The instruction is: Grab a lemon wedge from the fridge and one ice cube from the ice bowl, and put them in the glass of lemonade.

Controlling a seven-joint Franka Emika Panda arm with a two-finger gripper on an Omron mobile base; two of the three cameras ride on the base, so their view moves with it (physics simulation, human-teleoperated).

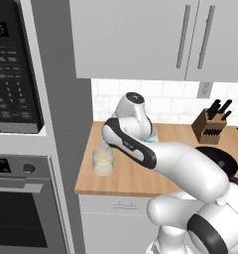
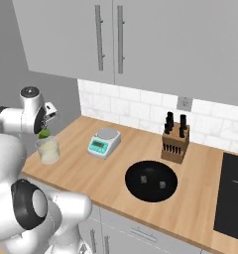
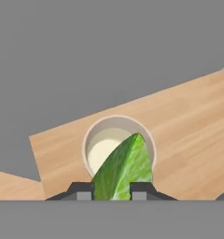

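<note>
Wooden counter (image 2: 116, 163) runs under grey wall cabinets (image 2: 141, 44), with a white tile backsplash behind. Far left in the left base view: black-fronted microwave (image 1: 14, 69) above an oven (image 1: 22, 208), set in a grey column. Next along, at the counter's left end, the glass of lemonade (image 1: 103, 161) stands upright with pale liquid inside. Gripper (image 3: 112, 191) hangs directly above the glass; in the hand view its two dark tips are clamped on the lemon wedge (image 3: 124, 170), which shows green and points toward the glass mouth, overlapping the rim in that view. Whether the wedge touches the liquid cannot be told. In the right base view the wedge (image 2: 43, 133) sits at the glass's (image 2: 47, 150) top edge. Right of the glass: a small kitchen scale (image 2: 104, 142) with teal display. Further right, a round black bowl with ice cubes stands on the counter, a knife block (image 2: 175, 144) behind it near the wall. Black cooktop (image 2: 232, 198) at the far right edge.
</note>
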